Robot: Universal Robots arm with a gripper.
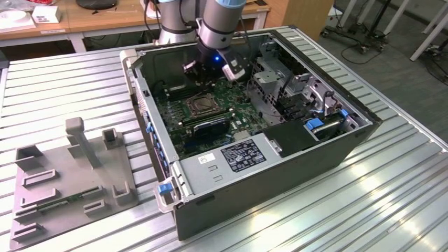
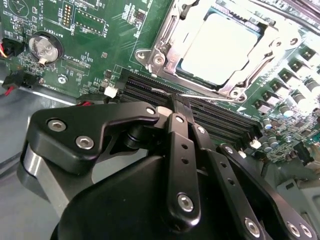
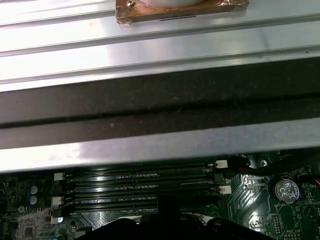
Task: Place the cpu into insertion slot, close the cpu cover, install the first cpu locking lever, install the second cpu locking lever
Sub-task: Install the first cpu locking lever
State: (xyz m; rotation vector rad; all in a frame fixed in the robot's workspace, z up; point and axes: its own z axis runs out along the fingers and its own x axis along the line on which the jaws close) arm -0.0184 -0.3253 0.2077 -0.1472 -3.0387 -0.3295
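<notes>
Gripper [image 2: 179, 102] fingers are seen drawn together at their tips in the second wrist view, with nothing visibly held between them. A thin silvery lever rod [image 2: 210, 95] runs just beside the tips; whether it is touched cannot be told. Black memory slots [image 2: 142, 90] lie beneath. Just beyond, the cpu [image 2: 220, 47] is seated flat, and the cpu cover [image 2: 200, 84] is laid down around its edges. In the exterior view the gripper [image 1: 210, 73] is lowered into an open computer case [image 1: 280, 173], near the insertion slot [image 1: 203, 105] on the green circuit board [image 1: 238, 100]. A grey fixture [image 1: 70, 178] is placed on the ribbed metal table [image 1: 70, 89], at the exterior view's left.
</notes>
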